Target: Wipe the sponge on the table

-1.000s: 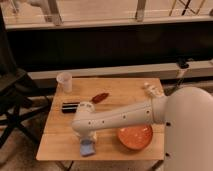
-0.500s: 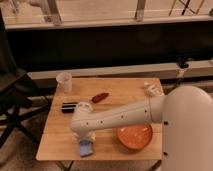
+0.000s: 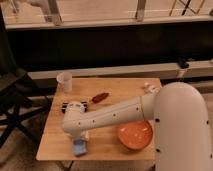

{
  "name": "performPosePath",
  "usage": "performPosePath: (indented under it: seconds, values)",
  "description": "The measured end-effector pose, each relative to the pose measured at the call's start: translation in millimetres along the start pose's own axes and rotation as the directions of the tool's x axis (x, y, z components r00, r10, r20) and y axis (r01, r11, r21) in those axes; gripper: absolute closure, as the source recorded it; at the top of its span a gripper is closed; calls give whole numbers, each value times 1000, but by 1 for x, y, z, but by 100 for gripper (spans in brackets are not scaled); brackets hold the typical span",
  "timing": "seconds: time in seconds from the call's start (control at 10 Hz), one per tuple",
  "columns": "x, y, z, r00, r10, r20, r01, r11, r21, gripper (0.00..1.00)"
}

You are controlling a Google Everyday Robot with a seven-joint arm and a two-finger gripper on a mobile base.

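Observation:
The sponge (image 3: 78, 148), a small light blue block, lies on the light wooden table (image 3: 107, 117) near its front left edge. My gripper (image 3: 81, 139) comes down from the white arm (image 3: 112, 115) straight onto the sponge and is shut on its top, holding it against the planks. The wrist hides the upper part of the sponge. The arm reaches in from the right, across the middle of the table.
An orange plate (image 3: 135, 135) sits at the front right beside my body. A dark red oblong object (image 3: 100, 97), a black item (image 3: 75, 105) and a pale cup (image 3: 64, 82) stand at the back left. A black chair (image 3: 12, 100) stands left of the table.
My gripper and the sponge have slid together to the left along the table's front edge. The plate, cup and red object have not moved.

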Motion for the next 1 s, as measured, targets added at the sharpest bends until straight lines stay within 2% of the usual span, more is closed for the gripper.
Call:
performPosePath:
  seconds: [0.4,1.0]
  values:
    - [7,-4,-4,1000,-13,-13,13,1000,-11,100]
    - [18,19,11,1000,15,-16,-16,999,-35,100]
